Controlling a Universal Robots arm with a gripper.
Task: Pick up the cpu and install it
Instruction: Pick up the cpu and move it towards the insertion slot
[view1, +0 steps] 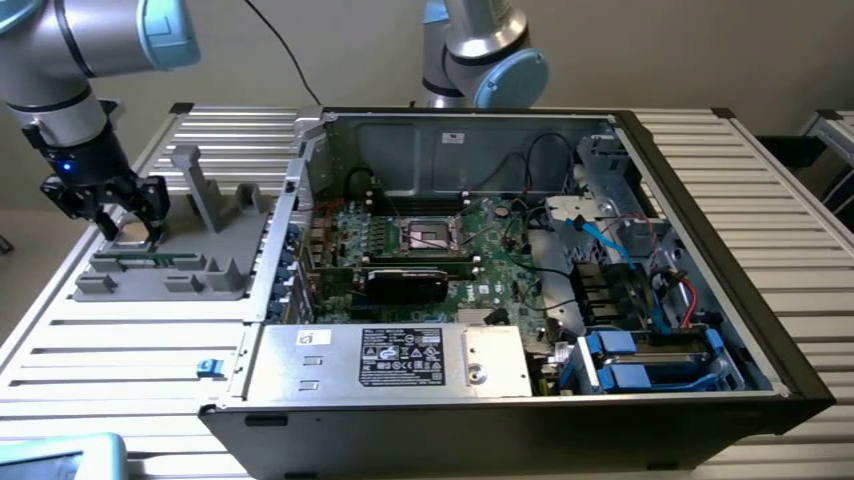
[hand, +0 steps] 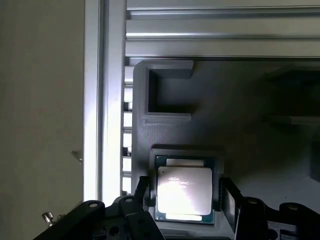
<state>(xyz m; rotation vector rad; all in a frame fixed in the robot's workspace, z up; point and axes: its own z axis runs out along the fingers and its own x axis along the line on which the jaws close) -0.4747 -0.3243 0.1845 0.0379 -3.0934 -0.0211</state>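
In the exterior view, the black two-fingered tool (view1: 130, 232) is seen low over a grey moulded plastic holder (view1: 200, 272). In the wrist view, the flat square silver-topped cpu (hand: 184, 192) is seated in that holder's recess, flanked by the tool's spread fingers (hand: 142, 192); nothing is gripped.

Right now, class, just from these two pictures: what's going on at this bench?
A robot arm's claw hangs low over a grey holder on the exterior view's left, beside an open computer case. The cpu lies flat in a recess of that holder. The claw's fingers stand open on either side of the chip and do not seem to grip it yet. The cpu is not yet lifted or installed.
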